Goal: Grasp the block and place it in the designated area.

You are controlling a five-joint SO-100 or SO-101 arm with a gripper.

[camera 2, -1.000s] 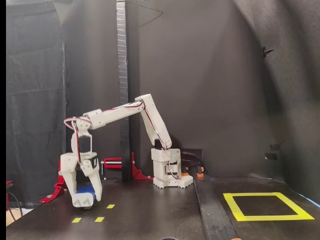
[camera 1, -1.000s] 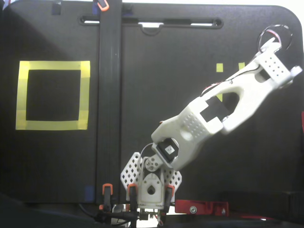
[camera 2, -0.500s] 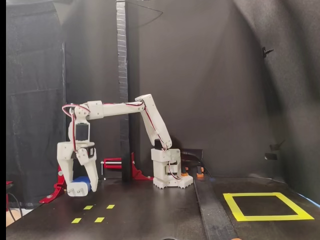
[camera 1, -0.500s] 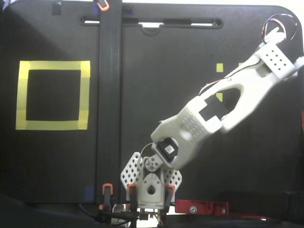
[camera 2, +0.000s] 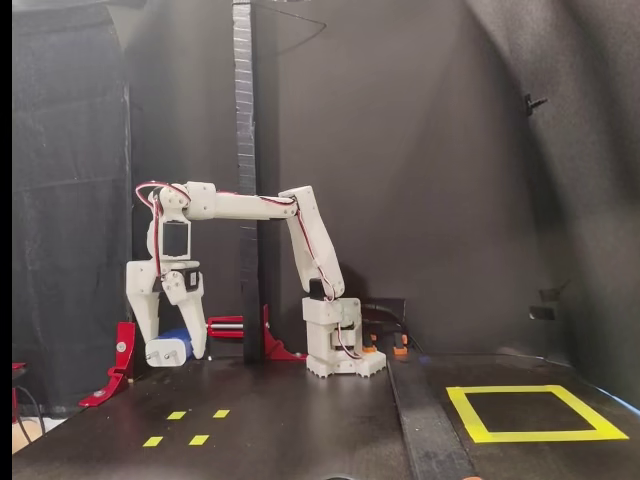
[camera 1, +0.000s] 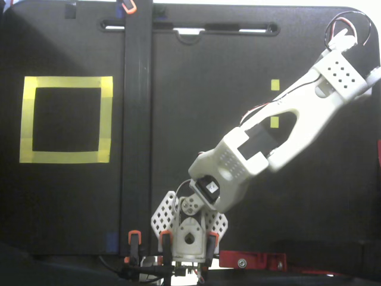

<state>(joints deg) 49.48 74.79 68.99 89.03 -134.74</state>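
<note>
The block (camera 2: 172, 345) is seen clamped in the gripper (camera 2: 170, 350), held above the table (camera 2: 300, 420) near its left edge in a fixed view. The yellow-taped square (camera 2: 527, 411) lies well apart. From above, the block is hidden. No writing can be read.

Both fixed views show you a dim, black-lined scene lit from the front. From above, the white arm (camera 1: 280, 137) is overexposed and soft-edged, its surface detail washed out, and the top and right margins bleed to white glare. The yellow tape frame (camera 1: 65, 156) stays clear but slightly fuzzy. From the side, focus is crisper; the backdrop (camera 2: 420, 150) fades from grey into dark corners.
</note>
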